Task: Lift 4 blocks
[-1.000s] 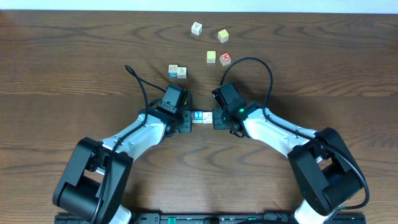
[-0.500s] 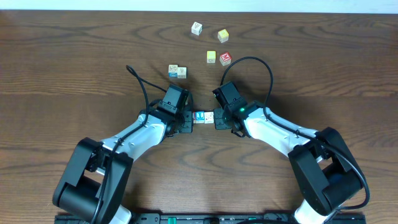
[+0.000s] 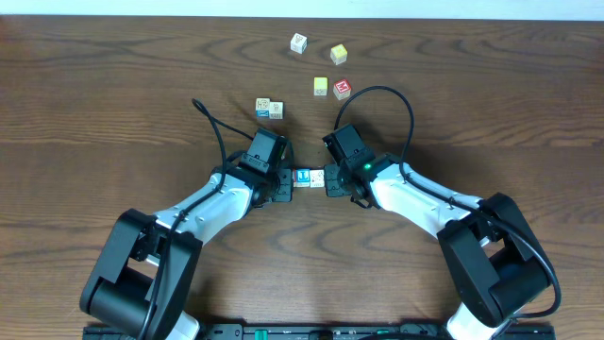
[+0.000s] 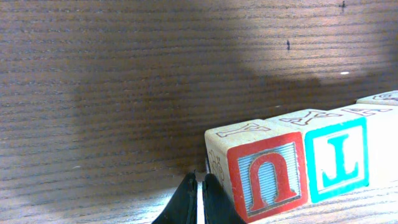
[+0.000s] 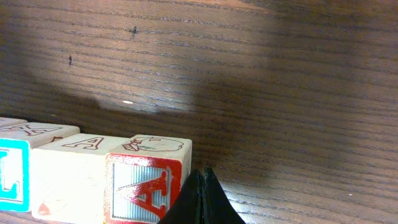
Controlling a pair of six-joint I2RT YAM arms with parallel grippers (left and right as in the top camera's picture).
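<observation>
Wooden blocks, four of them, sit end to end in a short row [image 3: 308,177] near the middle of the tabletop [image 3: 113,104]. The row lies between the two hands. From the left it reads red U block [image 4: 267,180], blue block [image 4: 336,158], white block [image 5: 68,171] and a second red block [image 5: 146,190].

The left hand [image 4: 198,196] is pinched fully together with nothing between its fingers, and its closed tip lies against the outer face of the red U block. The right hand [image 5: 202,193] is pinched together the same way, set against the outer face of the second red block. So the row is clamped from both ends rather than gripped around any one block. Whether it rests on the tabletop or hangs just above it cannot be told.

The blocks look light, hard and smooth-faced, so they will likely not crush. Only end pressure joins them, though, so the row could buckle at a seam or slip. The safest hold is probably the centre of each end face, pushing straight along the row.

Some loose blocks [image 3: 321,86] lie well apart, farther back.
</observation>
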